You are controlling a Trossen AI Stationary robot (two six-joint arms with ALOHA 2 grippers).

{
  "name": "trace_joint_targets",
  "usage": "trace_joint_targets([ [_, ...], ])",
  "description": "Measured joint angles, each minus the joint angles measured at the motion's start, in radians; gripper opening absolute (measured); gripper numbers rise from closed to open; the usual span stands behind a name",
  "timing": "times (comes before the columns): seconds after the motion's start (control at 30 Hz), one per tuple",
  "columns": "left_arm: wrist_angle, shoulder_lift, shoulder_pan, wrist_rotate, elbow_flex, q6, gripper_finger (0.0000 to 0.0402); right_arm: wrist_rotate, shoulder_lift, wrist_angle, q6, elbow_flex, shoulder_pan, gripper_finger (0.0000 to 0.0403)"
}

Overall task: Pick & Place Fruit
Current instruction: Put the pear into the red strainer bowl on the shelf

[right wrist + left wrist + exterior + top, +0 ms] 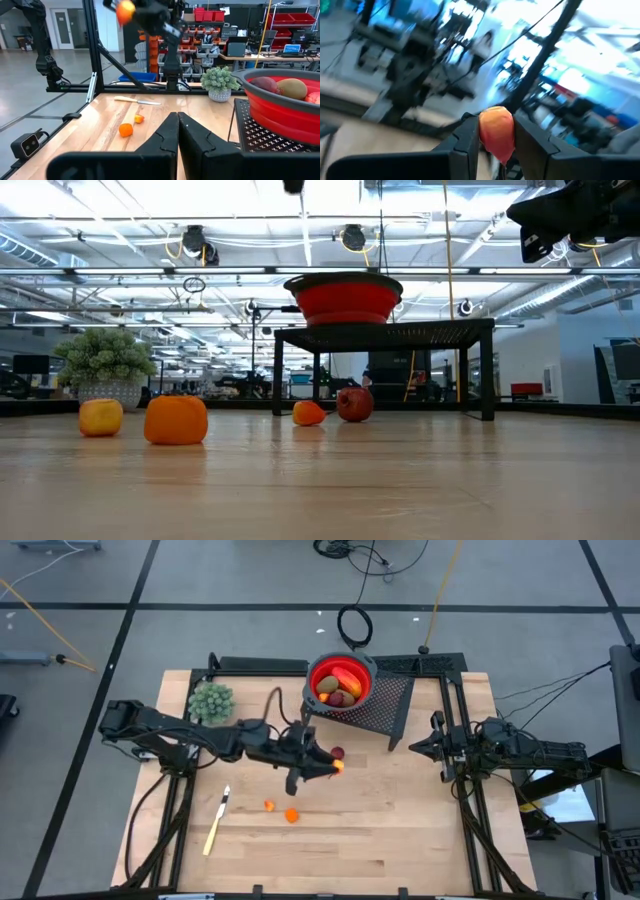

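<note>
High view has the left gripper (334,766) clamped on a small orange fruit (340,766) mid-table. I'd lift well clear, swing toward 12 o'clock, and drop over the red bowl (341,671).

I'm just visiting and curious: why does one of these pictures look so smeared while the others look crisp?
Left wrist view: the room is streaked with blur, only the small orange fruit piece between the left gripper fingers reads clearly. Low view: bright ceiling lights wash out the top. High view: sharp, evenly lit.
</note>
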Motion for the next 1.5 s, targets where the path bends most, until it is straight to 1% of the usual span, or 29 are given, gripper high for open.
trace_joint_targets([
  [0.37, 0.307, 0.0, -0.017, 0.125, 0.0, -0.005, 0.0102, 0.0, 0.0, 0.007, 0.0, 0.0, 0.0, 0.0],
  [0.53, 0.393, 0.0, -0.03, 0.135, 0.0, -0.013, 0.0102, 0.0, 0.0, 0.007, 0.0, 0.0, 0.0, 0.0],
  [0.63, 0.4, 0.0, -0.035, 0.129, 0.0, -0.041, 0.0102, 0.0, 0.0, 0.007, 0.0, 0.0, 0.0, 0.0],
  [0.7, 0.397, 0.0, -0.035, 0.087, 0.0, -0.097, 0.0102, 0.0, 0.0, 0.007, 0.0, 0.0, 0.0, 0.0],
  [0.83, 0.389, 0.0, -0.034, -0.044, 0.0, -0.24, 0.0102, 0.0, 0.0, 0.006, 0.038, 0.0, 0.0, 0.0],
  [0.93, 0.386, 0.0, -0.034, -0.103, 0.0, -0.303, 0.0102, 0.0, 0.0, 0.006, 0.078, 0.0, 0.0, 0.0],
  [1.07, 0.355, 0.0, -0.034, -0.106, 0.0, -0.313, 0.0102, 0.0, 0.0, 0.007, 0.108, 0.0, 0.0, 0.0],
  [1.13, 0.286, 0.0, -0.036, -0.104, 0.0, -0.312, 0.0102, -0.001, 0.004, 0.019, 0.108, 0.0, 0.0, 0.0],
  [1.23, 0.159, 0.0, -0.041, -0.103, 0.0, -0.31, 0.0102, -0.02, 0.03, 0.086, 0.096, 0.0, 0.0, 0.0],
  [1.4, -0.003, 0.0, -0.046, -0.122, -0.001, -0.274, 0.0102, -0.141, 0.138, 0.267, -0.012, 0.0, 0.0, 0.0],
  [1.5, -0.037, 0.0, -0.048, -0.129, -0.001, -0.26, 0.0102, -0.162, 0.228, 0.366, -0.028, 0.0, 0.001, 0.0],
])
